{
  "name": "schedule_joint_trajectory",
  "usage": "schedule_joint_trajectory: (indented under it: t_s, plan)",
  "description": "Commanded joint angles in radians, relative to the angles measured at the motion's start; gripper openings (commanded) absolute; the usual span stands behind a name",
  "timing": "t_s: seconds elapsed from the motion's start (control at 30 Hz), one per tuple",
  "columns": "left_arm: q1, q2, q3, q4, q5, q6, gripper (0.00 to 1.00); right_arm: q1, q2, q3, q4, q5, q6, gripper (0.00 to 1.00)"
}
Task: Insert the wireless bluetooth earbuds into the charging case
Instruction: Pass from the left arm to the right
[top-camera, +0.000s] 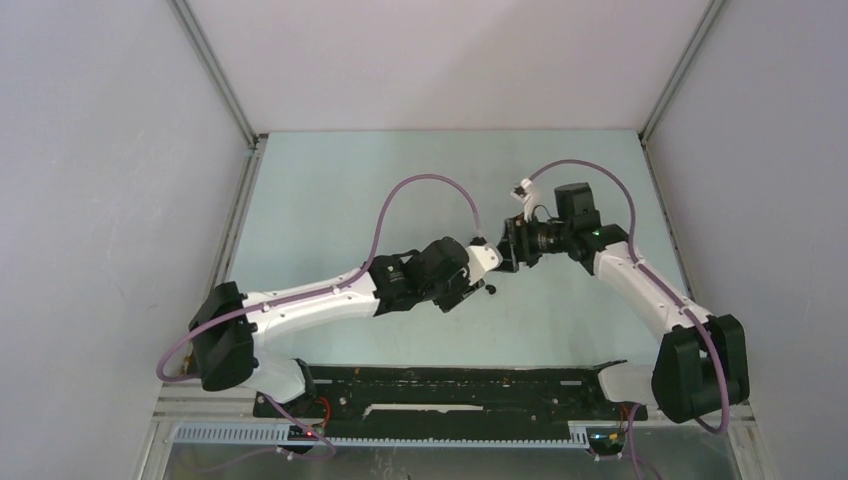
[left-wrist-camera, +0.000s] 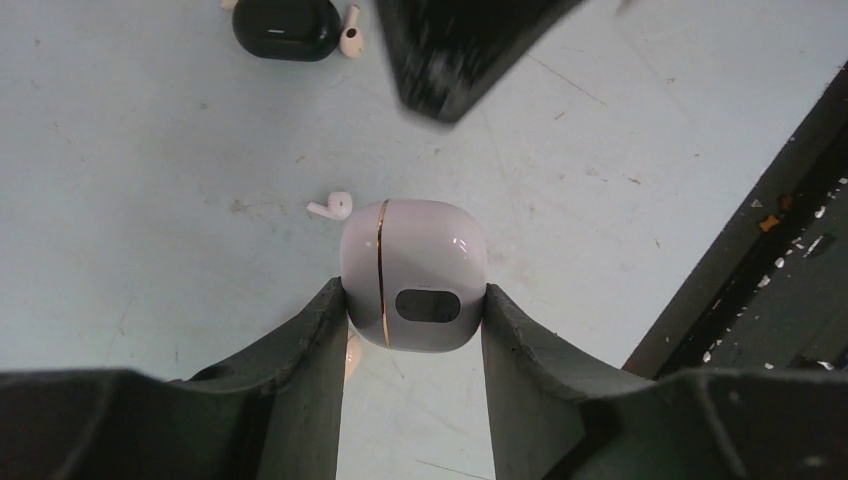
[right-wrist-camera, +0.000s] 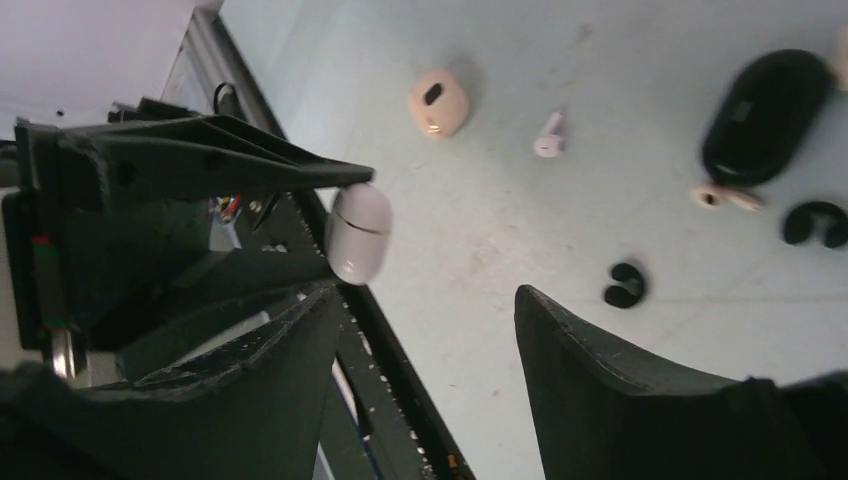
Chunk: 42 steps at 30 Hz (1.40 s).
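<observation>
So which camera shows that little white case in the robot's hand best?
The left wrist view: the white case fills the middle, clamped in the left hand, gold seam and dark oval clear. The right wrist view shows it smaller, side-on; the top view barely shows it.

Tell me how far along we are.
Nothing looks seated yet. In hand: the left gripper is shut on the white case, apparently closed; the right gripper is open and empty. Left: open it and load buds; a white bud and black bud lie loose.
</observation>
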<state>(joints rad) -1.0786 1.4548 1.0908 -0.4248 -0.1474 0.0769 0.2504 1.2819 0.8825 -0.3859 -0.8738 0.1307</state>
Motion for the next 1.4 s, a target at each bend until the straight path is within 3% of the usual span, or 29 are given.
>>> schedule_joint_trajectory:
  t_s: [0.0,0.37,0.53,0.67,0.73,0.77,0.83,0.93,1.07,1.13,1.27,1.37]
  plan:
    - [-0.02,0.0,0.026,0.031,-0.011,-0.053,0.05,0.083,0.059,0.058,-0.012,-0.017,0.031,0.68]
    - [-0.037,0.018,0.073,-0.026,0.007,-0.058,0.06,0.183,0.16,0.096,0.014,-0.075,0.031,0.6]
    - [-0.041,0.017,0.081,-0.019,0.008,-0.06,0.07,0.196,0.198,0.096,0.009,-0.091,0.023,0.36]
    - [-0.041,0.021,0.086,-0.021,-0.005,-0.055,0.06,0.199,0.214,0.096,-0.002,-0.142,0.016,0.31]
    - [-0.041,0.02,0.084,-0.016,-0.013,-0.053,0.07,0.199,0.213,0.096,-0.007,-0.177,0.008,0.19]
    - [-0.041,0.02,0.079,-0.013,-0.021,-0.054,0.1,0.197,0.207,0.096,-0.01,-0.189,-0.001,0.1]
    - [-0.041,0.011,0.069,0.0,-0.046,-0.064,0.22,0.189,0.192,0.096,-0.025,-0.201,-0.027,0.02]
    - [-0.041,-0.032,0.009,0.045,-0.053,-0.07,0.62,0.148,0.163,0.096,-0.054,-0.214,-0.064,0.0]
    - [-0.029,-0.164,-0.134,0.214,-0.042,-0.165,0.83,0.063,0.109,0.078,-0.074,-0.24,-0.11,0.0]
    - [0.007,-0.242,-0.209,0.313,0.022,-0.244,0.85,0.01,0.069,0.04,-0.009,-0.304,-0.102,0.0]
    - [0.12,-0.433,-0.491,0.81,0.248,-0.483,0.85,-0.101,-0.041,-0.078,0.205,-0.452,-0.035,0.0]
    - [0.152,-0.462,-0.659,1.194,0.329,-0.644,0.84,-0.118,-0.16,-0.161,0.389,-0.46,0.025,0.0]
